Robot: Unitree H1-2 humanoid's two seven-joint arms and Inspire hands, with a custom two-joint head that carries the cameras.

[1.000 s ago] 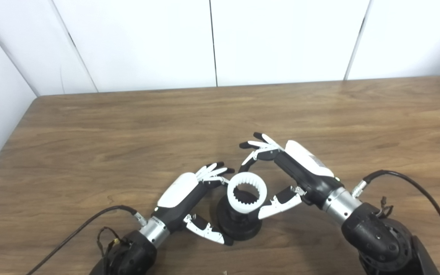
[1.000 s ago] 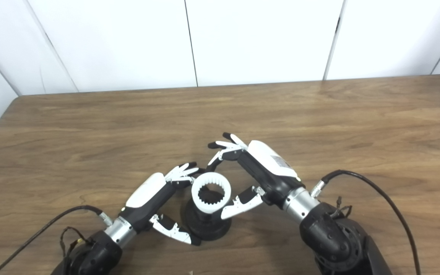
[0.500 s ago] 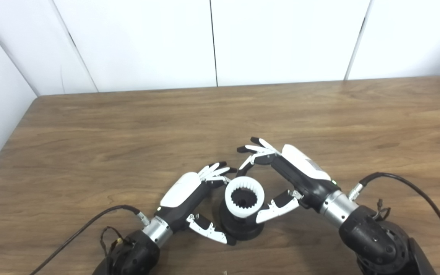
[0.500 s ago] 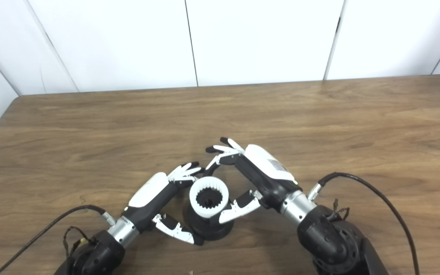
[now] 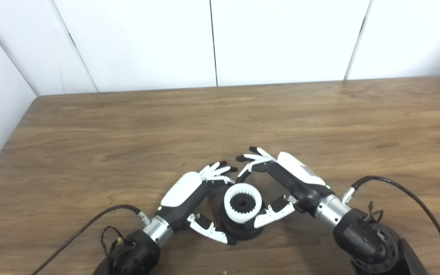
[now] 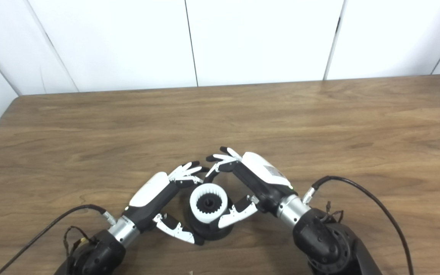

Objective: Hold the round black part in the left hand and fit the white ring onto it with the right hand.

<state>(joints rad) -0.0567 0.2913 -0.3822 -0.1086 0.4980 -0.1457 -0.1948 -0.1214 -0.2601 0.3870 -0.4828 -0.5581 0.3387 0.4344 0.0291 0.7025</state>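
Observation:
The round black part [image 5: 239,233] stands on its base on the wooden table [image 5: 220,122], near the front edge. The toothed white ring [image 5: 230,212] sits low around its centre hub, which shows dark inside the ring. My left hand [image 5: 187,193] cups the black part from the left, thumb against the base front and fingers curled behind it. My right hand [image 5: 294,179] holds the ring from the right, its thumb pressed on the ring's near side and its fingers arched over the far side.
A black cable [image 5: 90,221] trails from the left wrist and another cable [image 5: 414,187] loops from the right wrist. The table's left edge [image 5: 13,137] meets white wall panels; bare wood stretches behind and to the right of the hands.
My right hand has come down and toward me with the white ring, lowering it over the black part's hub. The left hand has hardly moved.

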